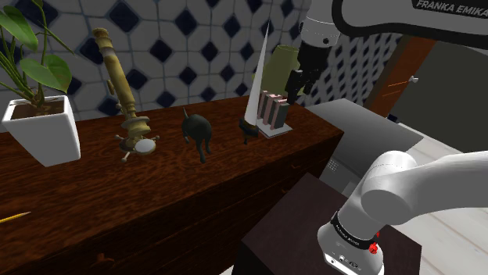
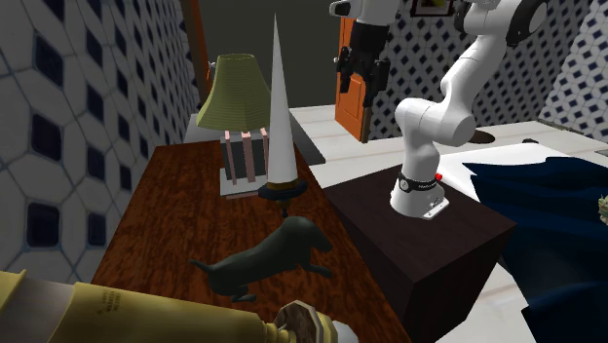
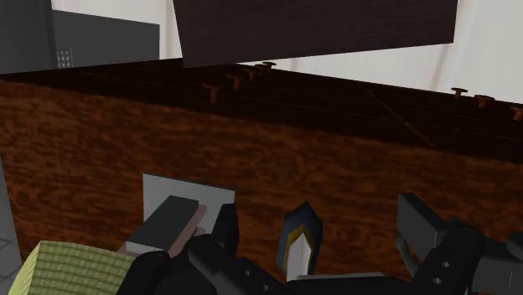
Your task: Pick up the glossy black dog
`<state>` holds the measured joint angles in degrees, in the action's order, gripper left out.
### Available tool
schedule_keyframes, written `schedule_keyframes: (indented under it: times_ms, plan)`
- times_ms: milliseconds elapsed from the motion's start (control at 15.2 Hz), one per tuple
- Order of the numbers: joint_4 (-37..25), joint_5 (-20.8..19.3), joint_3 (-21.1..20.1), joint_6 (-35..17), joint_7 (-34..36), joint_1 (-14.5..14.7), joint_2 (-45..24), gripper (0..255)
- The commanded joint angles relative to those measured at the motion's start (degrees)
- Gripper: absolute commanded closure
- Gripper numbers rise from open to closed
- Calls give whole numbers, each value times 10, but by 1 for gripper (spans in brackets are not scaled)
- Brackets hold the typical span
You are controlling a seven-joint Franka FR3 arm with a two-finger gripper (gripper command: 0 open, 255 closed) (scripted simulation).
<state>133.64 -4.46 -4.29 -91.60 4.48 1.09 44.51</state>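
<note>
The glossy black dog (image 1: 197, 133) stands on the dark wooden dresser top (image 1: 94, 195), between a brass piece and a tall white cone. In the second exterior view the dog (image 2: 268, 255) is near the front of the top. My gripper (image 1: 299, 82) hangs high in the air beside the lamp shade, well off to the shoulder view's right of the dog and far above it (image 2: 359, 63). In the wrist view its fingers (image 3: 222, 230) stand apart, open and holding nothing, with the cone's base below between them.
A tall white cone (image 1: 256, 78) and an olive-shaded lamp (image 1: 280, 66) on a striped base stand beside the gripper. A brass candlestick-like piece (image 1: 117, 78) leans beside the dog. A potted plant (image 1: 43, 129) occupies the shoulder view's left. The arm's dark stand (image 2: 429, 234) adjoins the dresser.
</note>
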Motion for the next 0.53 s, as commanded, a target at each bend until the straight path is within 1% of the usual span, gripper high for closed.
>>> schedule_keyframes:
  times_ms: [0,462]
  plan:
    - [0,0,0,0,0,0,0,0]
    - [-41,21,4,-95,-4,5,-145,0]
